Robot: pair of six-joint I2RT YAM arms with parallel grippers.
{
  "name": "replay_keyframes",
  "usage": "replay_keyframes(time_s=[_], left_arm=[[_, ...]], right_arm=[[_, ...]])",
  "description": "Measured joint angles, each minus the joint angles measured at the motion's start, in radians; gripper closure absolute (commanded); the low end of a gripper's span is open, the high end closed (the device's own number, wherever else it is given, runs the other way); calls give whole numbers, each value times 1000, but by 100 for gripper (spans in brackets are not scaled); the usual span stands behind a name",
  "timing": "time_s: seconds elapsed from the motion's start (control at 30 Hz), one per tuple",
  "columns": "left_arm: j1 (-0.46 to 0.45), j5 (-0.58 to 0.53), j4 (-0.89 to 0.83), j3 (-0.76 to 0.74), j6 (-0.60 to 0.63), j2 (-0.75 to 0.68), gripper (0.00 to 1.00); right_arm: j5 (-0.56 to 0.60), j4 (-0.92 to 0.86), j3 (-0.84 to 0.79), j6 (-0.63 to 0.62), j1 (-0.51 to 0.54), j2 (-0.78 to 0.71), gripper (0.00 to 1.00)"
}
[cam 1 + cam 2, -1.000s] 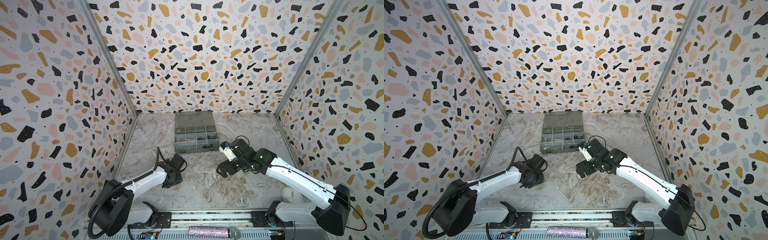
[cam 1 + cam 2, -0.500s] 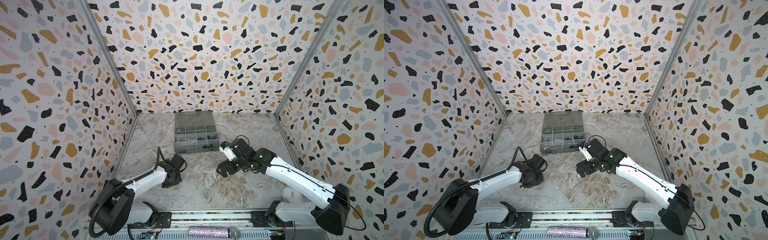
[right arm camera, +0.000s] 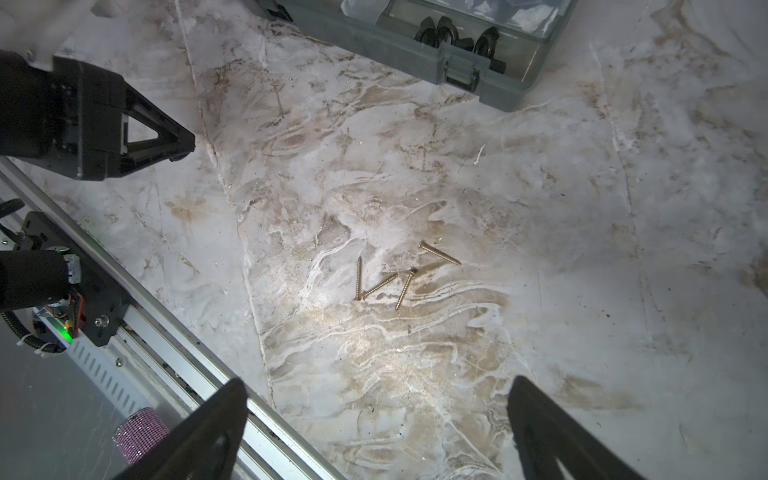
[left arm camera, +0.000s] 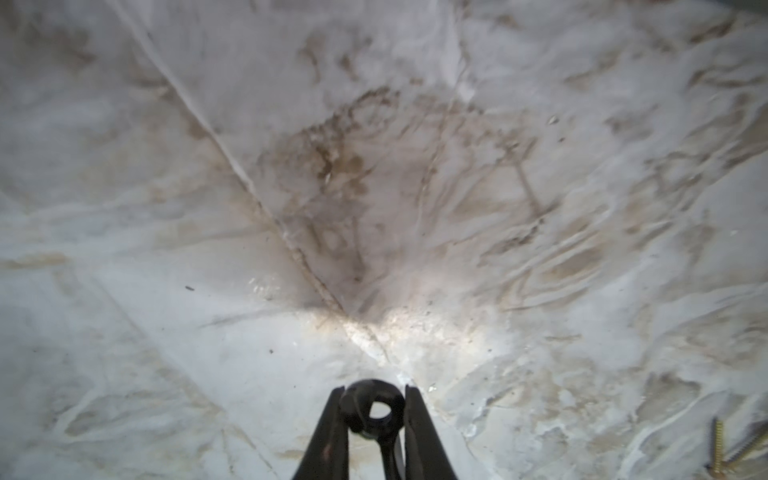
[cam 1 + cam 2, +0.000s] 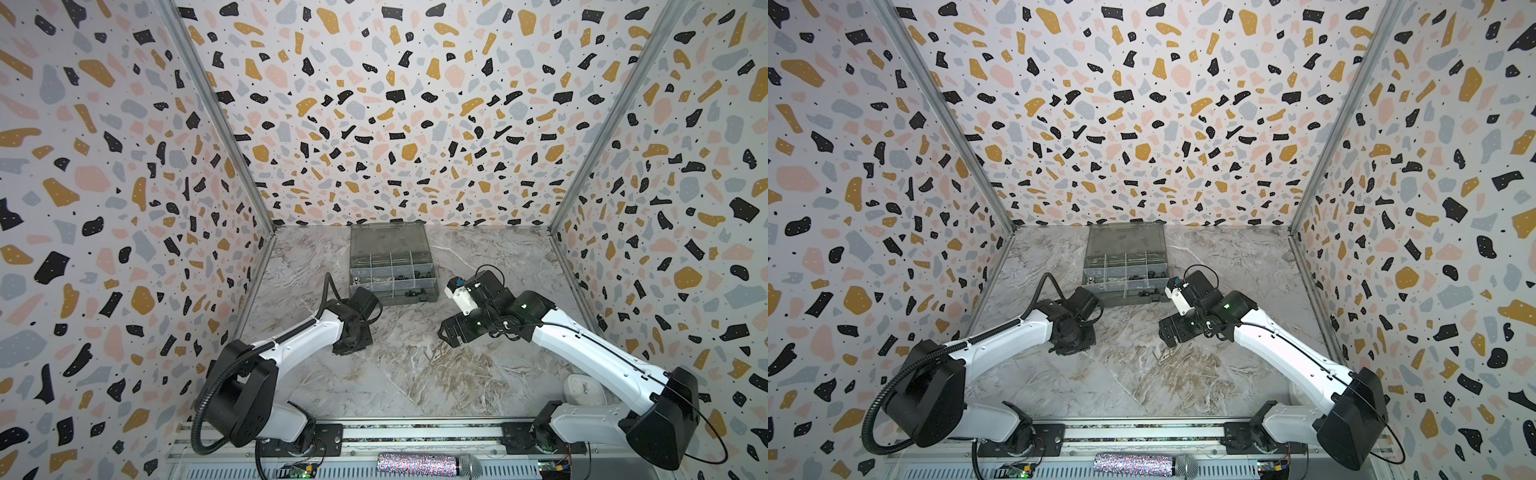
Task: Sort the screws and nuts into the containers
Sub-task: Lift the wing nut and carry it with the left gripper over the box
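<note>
1. My left gripper (image 4: 374,390) pinches a black nut (image 4: 356,411) between its tips, close to the marble table (image 4: 166,208).
2. My right gripper (image 3: 376,384) hangs wide open over four brass screws (image 3: 399,276) lying loose on the table.
3. The box (image 5: 392,249) sits open at the back, with wing nuts (image 3: 457,37) in a front compartment by its latch.

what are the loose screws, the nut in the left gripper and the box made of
The screws are likely steel with a brass or yellow zinc finish: they look gold, shiny and threaded. The nut pinched in the left gripper is probably black-coated metal: it is dark with a dull sheen, though plastic cannot be ruled out. The box is plastic: it is smoky grey and partly see-through.
</note>
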Motion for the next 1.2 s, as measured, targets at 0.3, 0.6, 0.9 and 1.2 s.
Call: replay_keyframes(time_s=[0.3, 0.6, 0.9, 1.2], left_arm=[[0, -2, -43, 291, 61, 198, 83], [-2, 6, -71, 610, 122, 449, 83], [-5, 43, -118, 919, 167, 665, 83], [-21, 92, -137, 1051, 186, 781, 83]], right_arm=[[-1, -7, 0, -22, -87, -19, 1], [4, -48, 0, -34, -167, -61, 1], [27, -70, 0, -32, -203, -68, 1], [57, -99, 10, -24, -230, -71, 1]])
